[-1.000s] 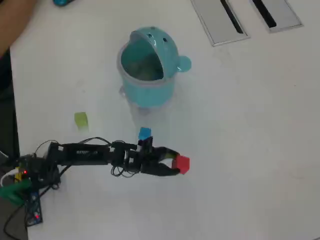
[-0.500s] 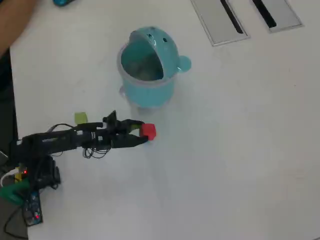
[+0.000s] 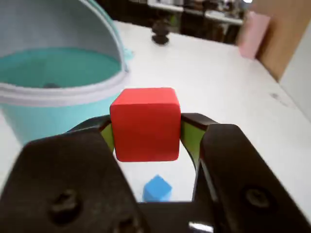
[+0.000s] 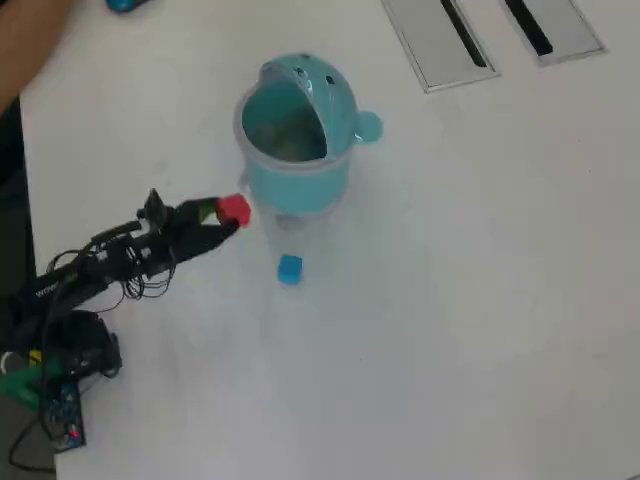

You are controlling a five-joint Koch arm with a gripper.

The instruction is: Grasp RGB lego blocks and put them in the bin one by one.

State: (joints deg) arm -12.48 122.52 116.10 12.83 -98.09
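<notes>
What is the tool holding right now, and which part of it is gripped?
The tool holds the red block, clamped by two opposite side faces between its pads. The block's top and front faces stay bare.

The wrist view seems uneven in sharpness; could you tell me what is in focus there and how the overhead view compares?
Wrist view: the red cube in the hand is fairly crisp, the small blue cube and background clutter soft. Overhead view: evenly lit but soft overall, with a faint shadow below the teal round plastic bin.
</notes>
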